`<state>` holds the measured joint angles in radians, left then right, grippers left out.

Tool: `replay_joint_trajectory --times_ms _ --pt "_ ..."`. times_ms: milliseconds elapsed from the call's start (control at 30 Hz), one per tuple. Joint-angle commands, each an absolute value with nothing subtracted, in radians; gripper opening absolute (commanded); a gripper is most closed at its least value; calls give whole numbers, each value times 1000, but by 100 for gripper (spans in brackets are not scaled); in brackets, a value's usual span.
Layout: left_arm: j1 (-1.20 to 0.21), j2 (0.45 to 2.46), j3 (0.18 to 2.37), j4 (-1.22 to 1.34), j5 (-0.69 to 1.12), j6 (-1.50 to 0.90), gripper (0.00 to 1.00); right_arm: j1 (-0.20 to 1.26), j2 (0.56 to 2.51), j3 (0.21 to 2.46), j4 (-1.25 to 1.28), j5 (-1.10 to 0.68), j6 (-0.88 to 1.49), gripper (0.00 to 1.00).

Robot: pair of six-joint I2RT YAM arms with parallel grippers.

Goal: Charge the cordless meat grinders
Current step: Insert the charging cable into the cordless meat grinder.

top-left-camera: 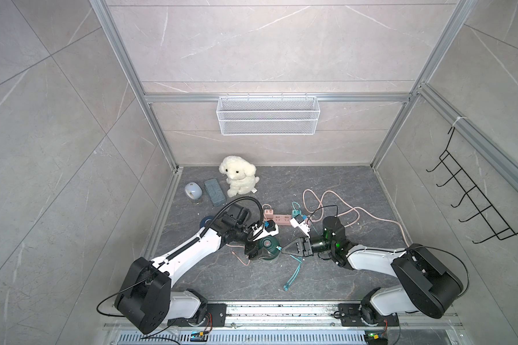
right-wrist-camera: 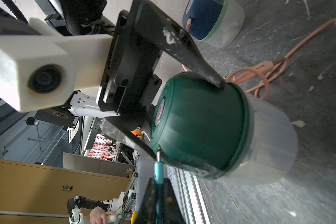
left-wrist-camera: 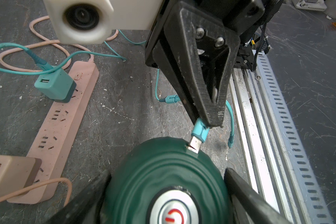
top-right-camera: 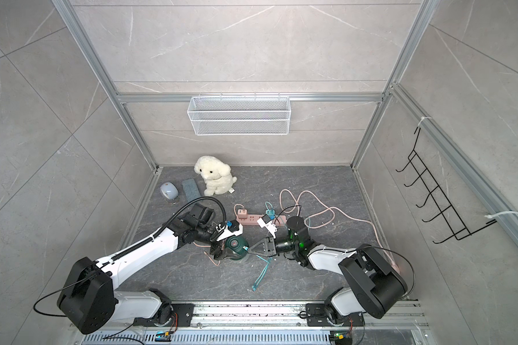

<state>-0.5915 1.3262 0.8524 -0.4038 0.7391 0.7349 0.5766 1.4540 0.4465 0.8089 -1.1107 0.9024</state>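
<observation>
Plainly, two grinders stand on the table (top-left-camera: 326, 268). The navy grinder (right-wrist-camera: 200, 17) is cut off at the edge of the right wrist view and largely hidden behind the left arm in both top views. It sits on a clear cup (right-wrist-camera: 225, 29) holding pale lumps, with a pink plug (right-wrist-camera: 188, 21) in its side. The green grinder (left-wrist-camera: 163, 180) stands near the table's middle, between the two grippers, on a frosted cup (right-wrist-camera: 270, 139) whose contents cannot be made out.

The left gripper (left-wrist-camera: 167, 171) has its fingers (left-wrist-camera: 246, 192) clamped on either side of the green dome. The right gripper (left-wrist-camera: 211, 118) has its fingers pressed together on the teal plug (left-wrist-camera: 200, 131) of a teal cable (left-wrist-camera: 230, 112). The plug's metal tip meets a port on the dome's rim and seems partly in, though the view leaves that unsure.

One power strip (left-wrist-camera: 66, 120) carries two adapters: one teal adapter (left-wrist-camera: 54, 85) and one pink adapter (left-wrist-camera: 10, 174).
</observation>
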Motion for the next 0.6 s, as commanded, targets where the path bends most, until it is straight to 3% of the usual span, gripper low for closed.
replay_joint_trajectory --times_ms 0,567 --pt "-609 1294 898 -360 798 748 62 583 1476 448 836 -1127 913 7" --pt "-681 1338 931 -420 703 804 54 575 1489 482 598 -1135 807 7"
